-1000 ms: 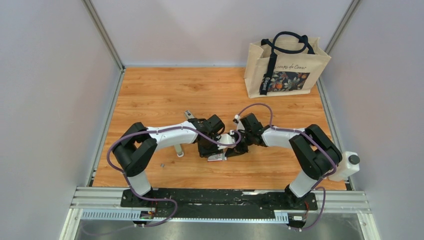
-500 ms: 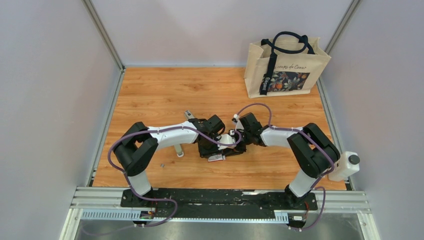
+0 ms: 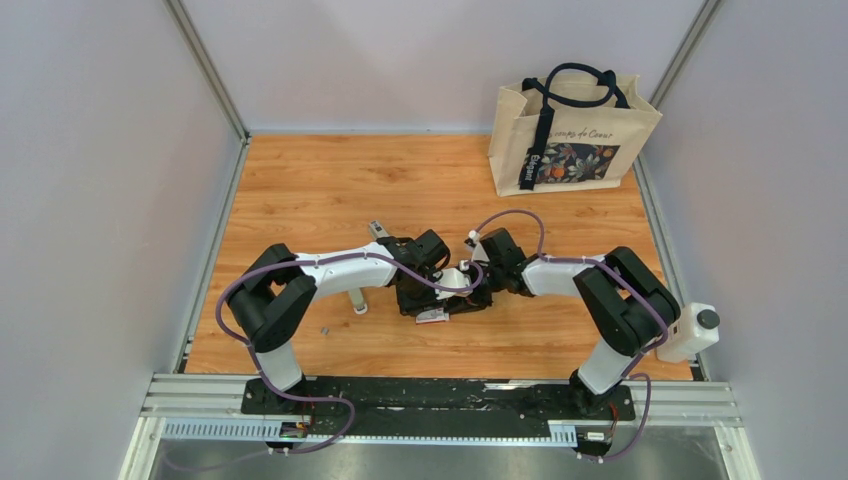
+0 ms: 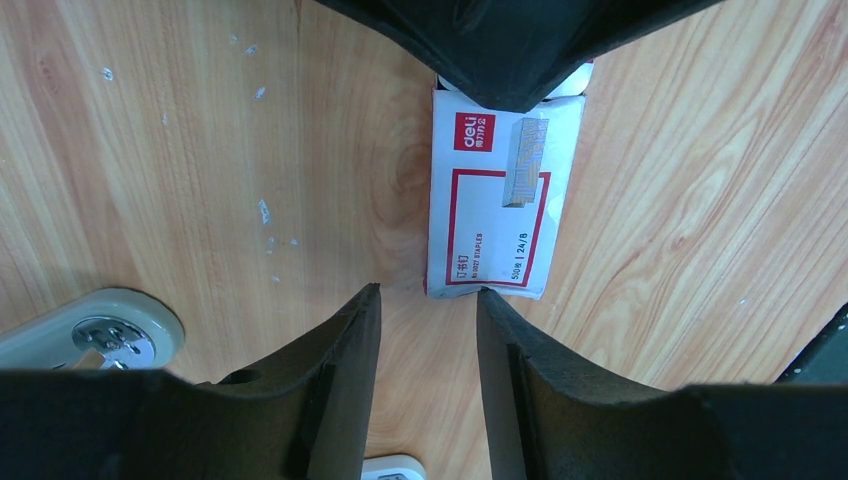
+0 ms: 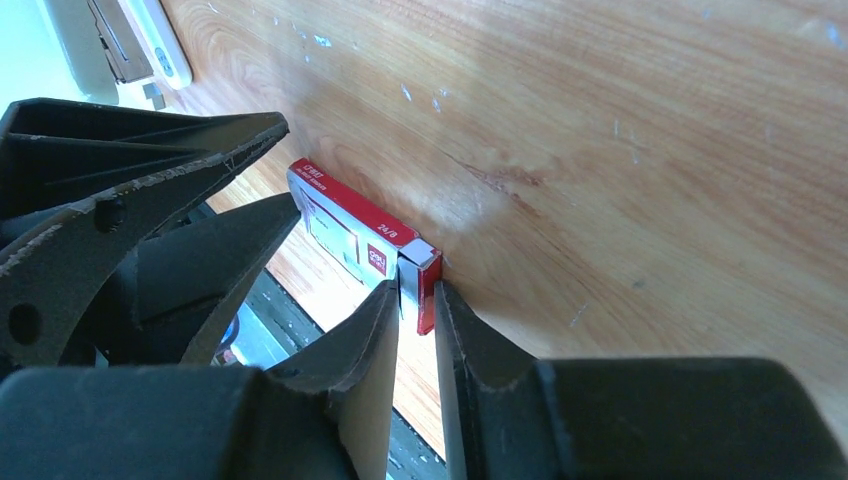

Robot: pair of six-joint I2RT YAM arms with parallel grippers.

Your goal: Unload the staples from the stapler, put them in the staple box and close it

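Though both grippers crowd the middle of the table [image 3: 330,190], the stapler [image 3: 377,228] lies apart from them, a small pale and silver thing on the wood just beyond the left arm's wrist, with neither gripper touching it. Its finer parts are too small to make out from above. Nearer the arms' bases a flat red-and-white box [image 4: 495,200] lies on the wood between the two grippers. The left gripper [image 4: 428,293] has its fingers spread, their tips just short of the box's near end, with only bare wood in the gap between them. The right gripper [image 5: 417,300] comes in from the opposite side with its fingers drawn nearly together, pinching the box's far end — a red and white flap sits between the tips. From the left wrist the right gripper's dark bulk hides that end of the box. A pale object [image 4: 60,325] with a metal stud shows at the lower left edge of the left wrist view, beside the left finger; what it is I cannot tell. Far off, in the table's back right corner, a cream bag [image 3: 572,130] with dark handles stands upright — well apart from everything else.
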